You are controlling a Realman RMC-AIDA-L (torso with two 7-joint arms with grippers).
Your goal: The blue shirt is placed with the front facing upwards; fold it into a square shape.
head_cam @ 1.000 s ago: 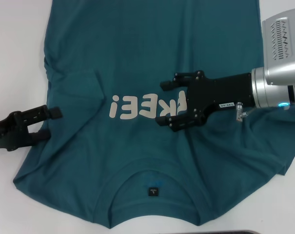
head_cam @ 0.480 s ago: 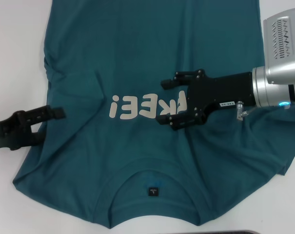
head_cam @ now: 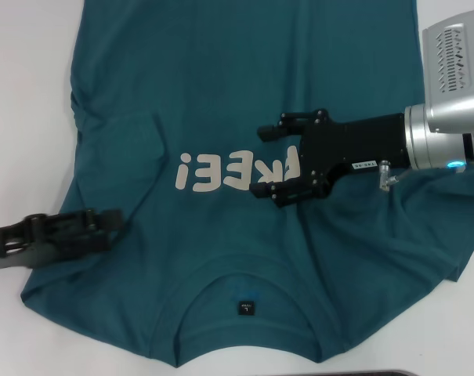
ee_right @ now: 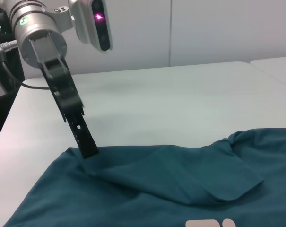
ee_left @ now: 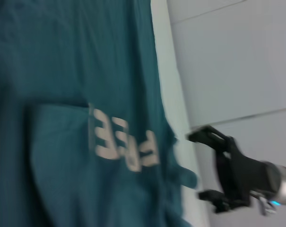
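Left end effector (head_cam: pixel 111 222) tips above blue shirt (head_cam: pixel 244 86), right end effector (head_cam: pixel 274 162) spread wide

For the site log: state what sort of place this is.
Probably a robot test room or lab, not a home. A bare white table stands before plain pale wall panels, and only the shirt lies on it, worked by the left end effector and right end effector.

The head view looks straight down; both wrist views look low across the same blue shirt (head_cam: pixel 221 94).
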